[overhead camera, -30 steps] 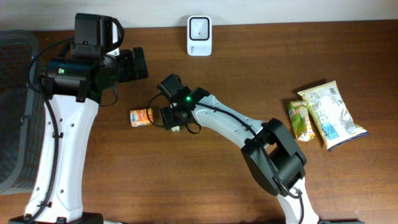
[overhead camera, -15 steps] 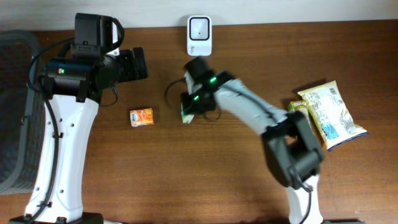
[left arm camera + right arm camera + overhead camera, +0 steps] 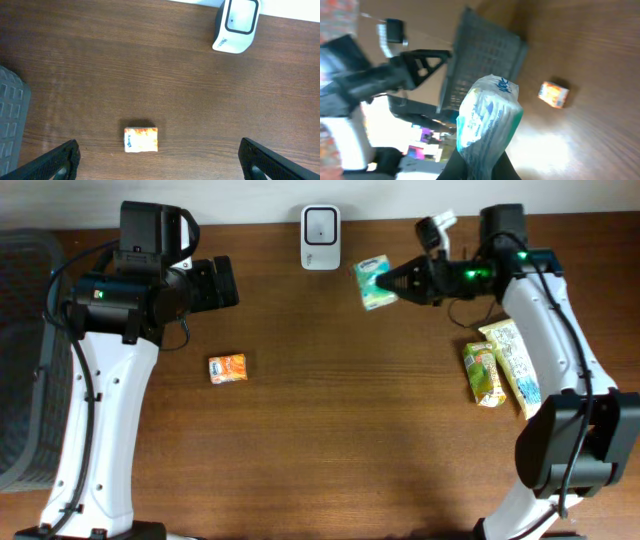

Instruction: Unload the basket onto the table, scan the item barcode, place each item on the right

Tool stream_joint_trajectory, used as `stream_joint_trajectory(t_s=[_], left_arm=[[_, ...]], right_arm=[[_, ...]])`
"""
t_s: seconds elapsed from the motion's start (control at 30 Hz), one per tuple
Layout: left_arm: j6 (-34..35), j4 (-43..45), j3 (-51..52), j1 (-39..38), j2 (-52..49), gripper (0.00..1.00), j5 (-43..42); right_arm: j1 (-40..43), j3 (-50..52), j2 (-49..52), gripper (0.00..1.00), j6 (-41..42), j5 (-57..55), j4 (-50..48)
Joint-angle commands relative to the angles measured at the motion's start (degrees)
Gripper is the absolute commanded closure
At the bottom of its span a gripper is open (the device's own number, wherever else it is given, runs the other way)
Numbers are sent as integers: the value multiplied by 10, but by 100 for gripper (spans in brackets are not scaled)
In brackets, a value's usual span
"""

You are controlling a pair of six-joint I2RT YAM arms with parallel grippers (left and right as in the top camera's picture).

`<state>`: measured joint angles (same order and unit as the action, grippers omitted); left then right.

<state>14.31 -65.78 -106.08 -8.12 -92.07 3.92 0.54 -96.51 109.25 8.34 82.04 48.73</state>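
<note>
Now | right claw [image 3: 398, 282]: holds green packet [image 3: 374, 283] | left claw [image 3: 159, 152]: wide | overhead: scanner [image 3: 320, 225] nearby

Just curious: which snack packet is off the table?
The teal plastic packet, pinched by the right gripper; the orange packet, green packet and cream packet lie on the table.

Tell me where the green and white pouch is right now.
In the overhead view, the green and white pouch is clamped in the right gripper, just right of the white scanner.
</note>
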Motion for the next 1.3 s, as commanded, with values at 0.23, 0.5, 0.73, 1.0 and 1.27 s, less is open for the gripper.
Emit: stream_joint_trajectory(t_s=[0.23,0.5,0.73,1.0,1.27], left_arm=[[-7,1,-2,0,7,1,4],[-7,1,-2,0,7,1,4],[-7,1,-2,0,7,1,4],[-7,1,-2,0,7,1,4],[-7,1,-2,0,7,1,4]], right_arm=[[-69,0,12,96,-22,-304,89],[-211,24,116,96,-12,-359,32],[-220,25,182,73,3,-443,32],[-191,26,184,46,3,-676,103],[-169,-21,184,59,-75,-616,149]])
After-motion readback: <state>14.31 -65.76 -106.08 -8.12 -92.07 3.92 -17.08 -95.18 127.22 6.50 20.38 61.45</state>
